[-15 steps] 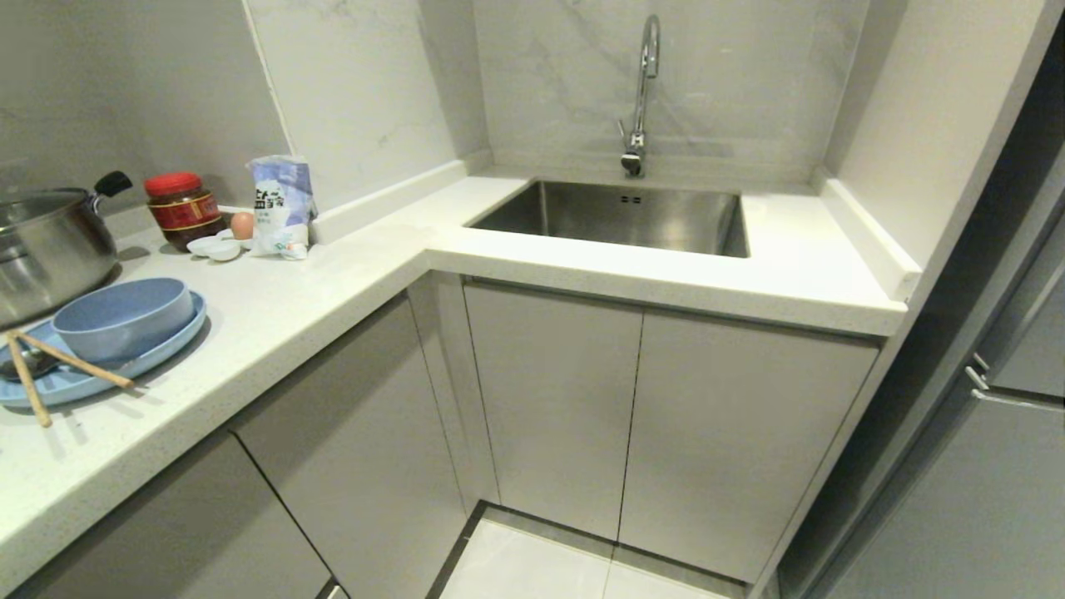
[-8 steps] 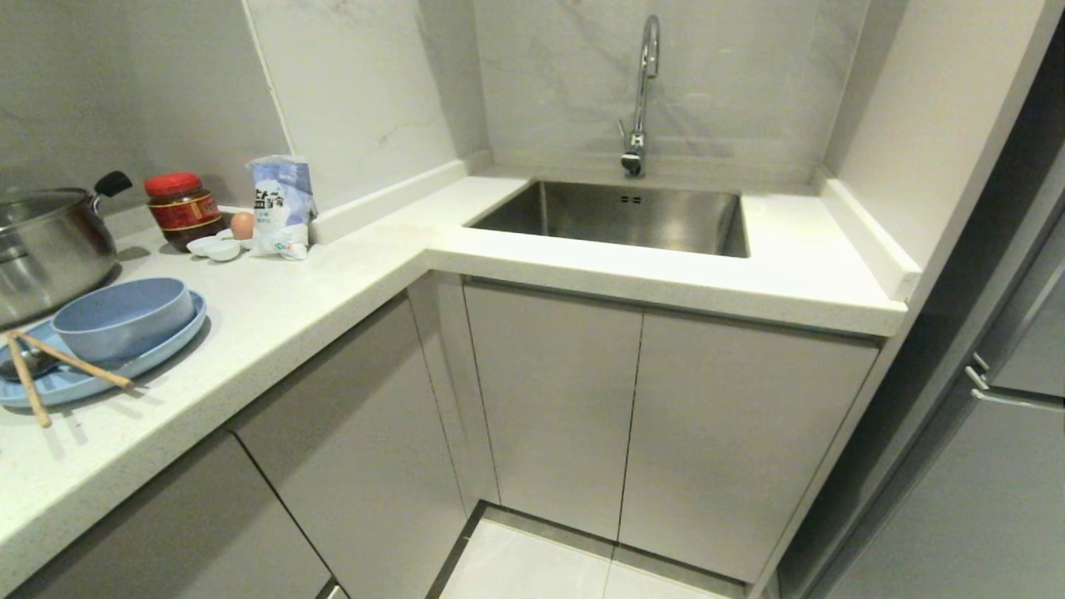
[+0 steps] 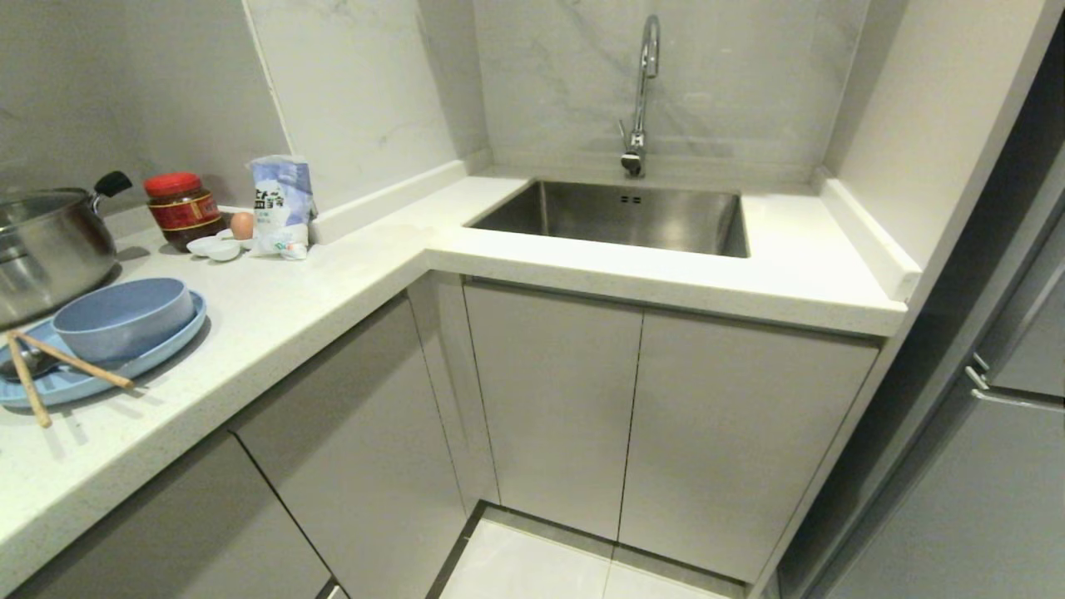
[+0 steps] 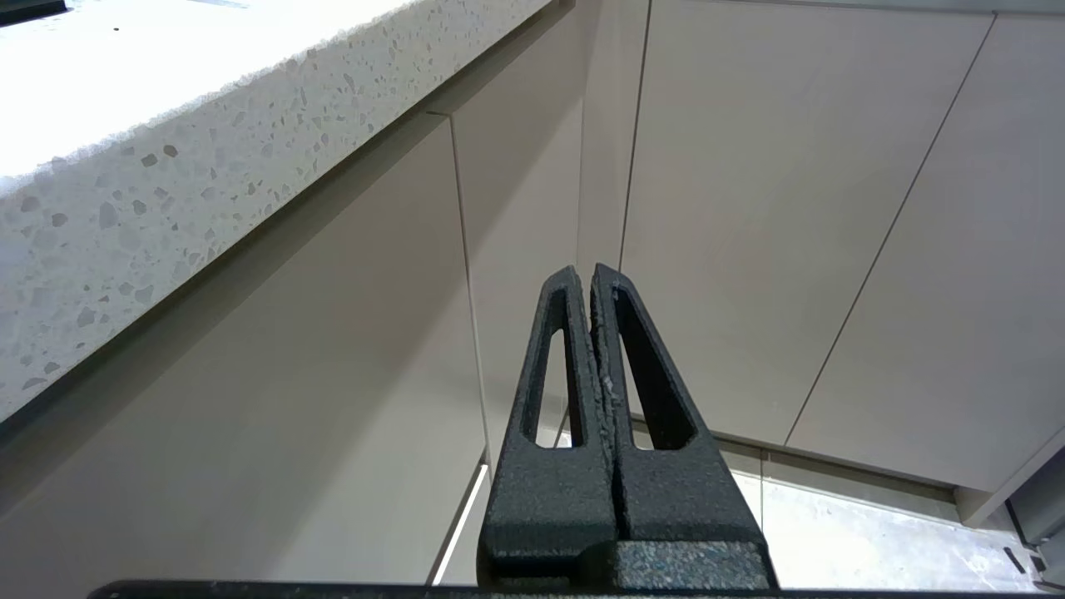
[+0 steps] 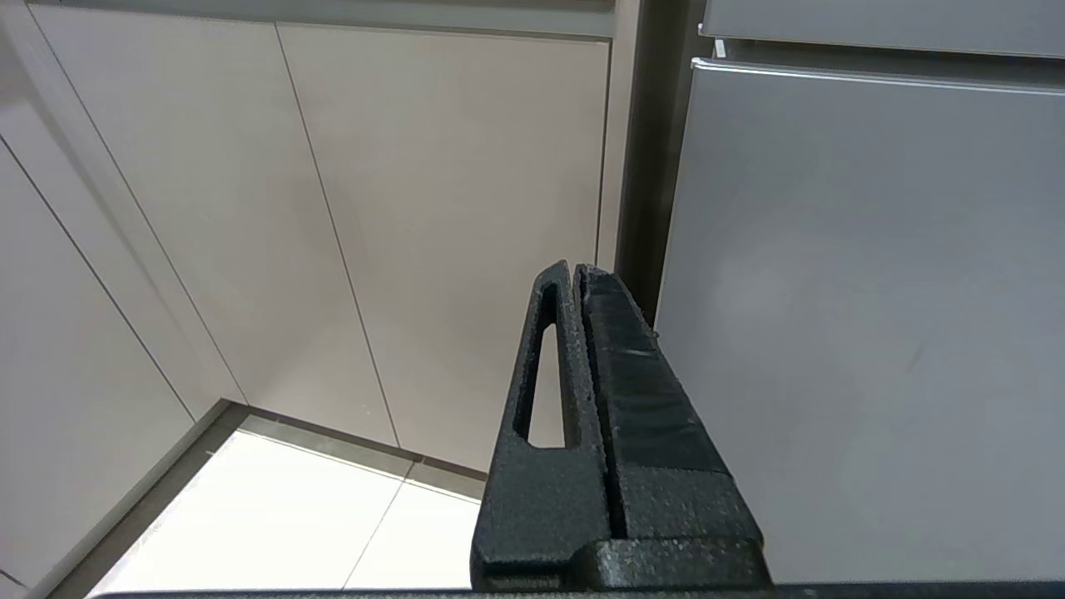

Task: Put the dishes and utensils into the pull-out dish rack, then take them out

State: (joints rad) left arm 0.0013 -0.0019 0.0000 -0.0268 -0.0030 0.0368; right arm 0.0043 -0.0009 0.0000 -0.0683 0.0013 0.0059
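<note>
A pale-blue oval plate (image 3: 158,353) lies on the white counter (image 3: 274,308) at the far left, with a pale-blue bowl (image 3: 123,318) standing on it. Two wooden chopsticks (image 3: 71,362) cross the plate's near end, and the bowl of a metal spoon (image 3: 23,360) peeks out beside them. The pull-out dish rack is out of view; only closed cabinet fronts (image 3: 549,399) show. My left gripper (image 4: 584,274) is shut and empty, below the counter edge, pointing at the cabinet fronts. My right gripper (image 5: 574,270) is shut and empty, facing the cabinets beside a grey appliance. Neither arm shows in the head view.
A steel pot (image 3: 46,245) stands behind the plate. Farther back are a red-lidded jar (image 3: 179,208), an egg (image 3: 242,225), small white saucers (image 3: 215,247) and a salt bag (image 3: 283,204). A steel sink (image 3: 624,216) with a tap (image 3: 642,91) fills the corner. A grey appliance (image 5: 865,316) stands at the right.
</note>
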